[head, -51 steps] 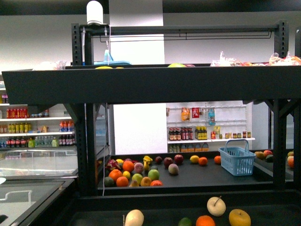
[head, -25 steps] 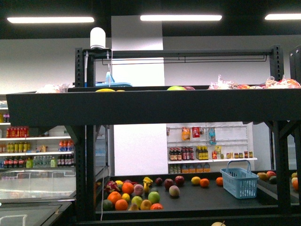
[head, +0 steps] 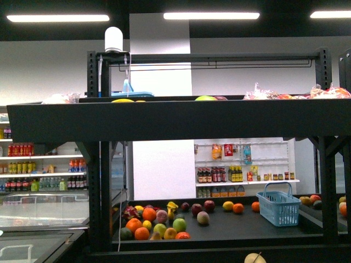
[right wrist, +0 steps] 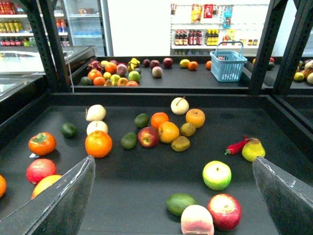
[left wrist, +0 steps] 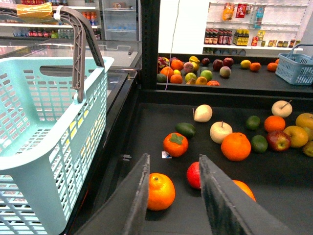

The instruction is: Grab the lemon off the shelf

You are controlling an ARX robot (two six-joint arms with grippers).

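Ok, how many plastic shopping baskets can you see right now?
3: a teal slotted plastic basket beside the left gripper, a light blue plastic basket on the far black shelf tier, and another on the top shelf. More may be hidden.

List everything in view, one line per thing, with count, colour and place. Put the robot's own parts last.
Shelf: one, black, holds the loose fruit below both grippers.
Loose fruit: many pieces, orange, red, green, yellow and cream, scattered on the shelf; no lemon can be told for certain.
Red chilli: one, beside a yellow-green pear.
Near basket: one, pale turquoise with a grey handle, beside the left gripper.
Blue baskets: two, one on the further rack with another fruit heap, one on the top shelf.
Wall shelves: white, stocked with bottles, at the back.
Ceiling lights: three, white.
Left gripper: open, above an orange.
Right gripper: open wide, over the fruit.
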